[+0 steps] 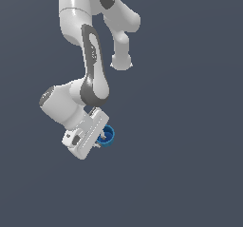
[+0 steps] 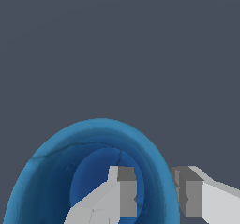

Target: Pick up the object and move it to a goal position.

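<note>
Blue and thin-rimmed, the object sits right at the tip of the tool — its open mouth faces the wrist camera. One finger reaches down inside the hollow, the other stands outside, so the wall lies between the two pads, which are not yet closed onto it. In the exterior view the cup shows just beyond the white tool. No goal marker is visible — any carry should, I judge, wait for a firm wall pinch.

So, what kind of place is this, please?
Most likely a bare simulated test scene, not a real room. The background is one flat grey surface with no furniture. Only a smoothly rendered white arm is there, its pincer straddling the wall of a blue cup.
</note>
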Action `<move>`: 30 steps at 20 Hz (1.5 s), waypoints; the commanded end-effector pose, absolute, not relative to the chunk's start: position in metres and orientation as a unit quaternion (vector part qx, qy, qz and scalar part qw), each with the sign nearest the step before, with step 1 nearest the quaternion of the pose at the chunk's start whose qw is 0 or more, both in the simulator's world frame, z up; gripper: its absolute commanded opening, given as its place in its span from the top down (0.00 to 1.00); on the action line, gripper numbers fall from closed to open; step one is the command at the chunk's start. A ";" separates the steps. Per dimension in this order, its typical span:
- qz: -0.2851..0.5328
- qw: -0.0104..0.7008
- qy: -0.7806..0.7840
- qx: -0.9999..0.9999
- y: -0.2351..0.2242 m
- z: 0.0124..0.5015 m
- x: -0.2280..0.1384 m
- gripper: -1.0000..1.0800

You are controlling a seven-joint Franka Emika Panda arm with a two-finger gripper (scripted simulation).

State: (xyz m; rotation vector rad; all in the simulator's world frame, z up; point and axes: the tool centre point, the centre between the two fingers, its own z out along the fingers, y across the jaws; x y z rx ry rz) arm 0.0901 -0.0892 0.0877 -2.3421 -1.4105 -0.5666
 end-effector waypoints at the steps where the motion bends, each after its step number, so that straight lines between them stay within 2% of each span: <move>1: -0.201 0.173 -0.498 -0.826 -0.086 0.098 0.085 1.00; 30: -0.196 0.171 -0.498 -0.827 -0.010 0.274 -0.040 1.00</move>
